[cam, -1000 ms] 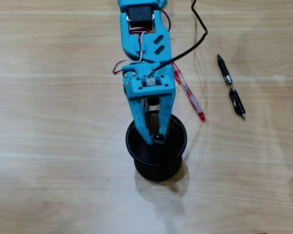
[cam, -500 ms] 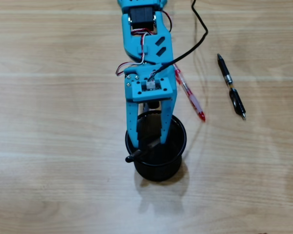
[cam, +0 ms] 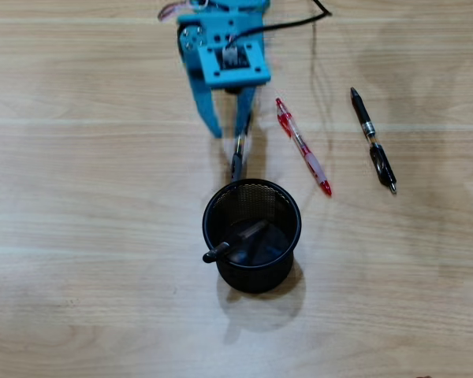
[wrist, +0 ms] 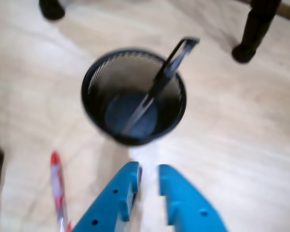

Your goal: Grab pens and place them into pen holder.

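Round black wire-mesh pen holder [cam: 252, 236] stands upright mid-tabletop, one black pen [wrist: 157, 87] leaning inside, tip poking over the rim. Blue two-finger hand [cam: 230, 135] nearby, fingers slightly parted, apparently empty; wrist view blurry.

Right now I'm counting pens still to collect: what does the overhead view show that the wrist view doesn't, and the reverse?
Overhead only: a black pen lying whole to the right of the red pen, another black pen partly beneath the gripper, and a black cable.
Wrist only: two dark posts beyond the holder.
Both: the mesh pen holder with one black pen leaning inside, the red pen, and the open, empty gripper.
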